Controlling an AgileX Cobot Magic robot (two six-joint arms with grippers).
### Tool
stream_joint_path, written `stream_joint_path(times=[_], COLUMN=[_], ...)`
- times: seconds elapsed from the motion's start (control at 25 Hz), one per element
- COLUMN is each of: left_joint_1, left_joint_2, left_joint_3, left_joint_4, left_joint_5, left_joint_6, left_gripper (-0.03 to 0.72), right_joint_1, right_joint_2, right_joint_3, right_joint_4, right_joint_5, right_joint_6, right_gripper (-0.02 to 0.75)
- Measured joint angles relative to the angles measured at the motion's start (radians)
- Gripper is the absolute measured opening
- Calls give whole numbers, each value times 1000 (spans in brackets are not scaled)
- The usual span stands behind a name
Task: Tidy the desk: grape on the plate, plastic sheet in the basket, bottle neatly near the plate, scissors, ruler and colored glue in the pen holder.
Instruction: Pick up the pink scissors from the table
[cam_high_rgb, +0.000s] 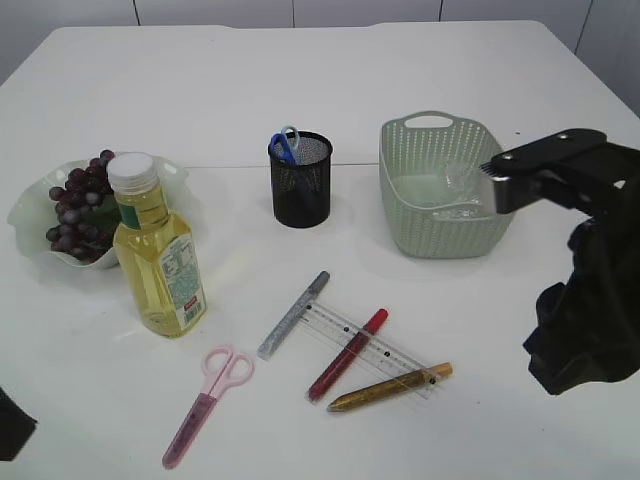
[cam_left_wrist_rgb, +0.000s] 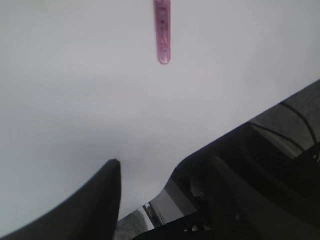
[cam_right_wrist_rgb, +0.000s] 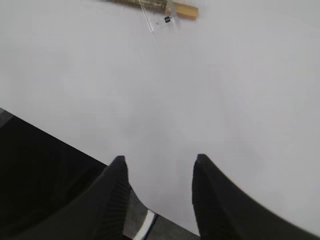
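Note:
Dark grapes (cam_high_rgb: 75, 200) lie on the pale green plate (cam_high_rgb: 28, 215) at the left. The bottle (cam_high_rgb: 160, 255) of yellow liquid stands upright beside it. Clear plastic sheet (cam_high_rgb: 455, 190) lies in the green basket (cam_high_rgb: 440, 225). The black mesh pen holder (cam_high_rgb: 300, 185) holds blue scissors (cam_high_rgb: 286, 146). Pink scissors (cam_high_rgb: 208, 402), the clear ruler (cam_high_rgb: 365, 343) and silver (cam_high_rgb: 293, 315), red (cam_high_rgb: 347, 355) and gold (cam_high_rgb: 390, 387) glue tubes lie on the table. My left gripper (cam_left_wrist_rgb: 150, 170) is open and empty, short of the pink scissors' tip (cam_left_wrist_rgb: 162, 35). My right gripper (cam_right_wrist_rgb: 159, 160) is open and empty, short of the gold glue (cam_right_wrist_rgb: 182, 10).
My right arm (cam_high_rgb: 585, 300) stands at the right edge, in front of the basket's right side. A dark corner of my left arm (cam_high_rgb: 12, 425) shows at the bottom left. Both wrist views show the white table's front edge just under the fingers.

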Motion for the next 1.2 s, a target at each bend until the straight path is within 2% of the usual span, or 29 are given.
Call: stream_joint_path(times=[0.24, 0.36, 0.6, 0.8, 0.88, 1.2], left_joint_1=[-188, -232, -242, -242, -242, -242], left_joint_2=[174, 278, 495, 646, 698, 832], left_joint_3=[-1, -4, -108, -256, -294, -322], left_joint_4=[76, 137, 173, 179, 179, 192], left_joint_5=[-146, -228, -272, -279, -284, -292], left_joint_6=[-111, -198, -235, -247, -262, -296], left_gripper=[407, 407, 414, 502, 515, 521], right_joint_1=[0, 0, 0, 0, 0, 0], right_joint_2=[-2, -2, -2, -2, -2, -2], right_joint_3=[0, 0, 0, 0, 0, 0], right_joint_4=[0, 0, 0, 0, 0, -1], right_joint_5=[-1, -4, -24, -26, -26, -38], right_joint_6=[8, 8, 14, 16, 16, 16], right_gripper=[315, 315, 315, 315, 315, 315])
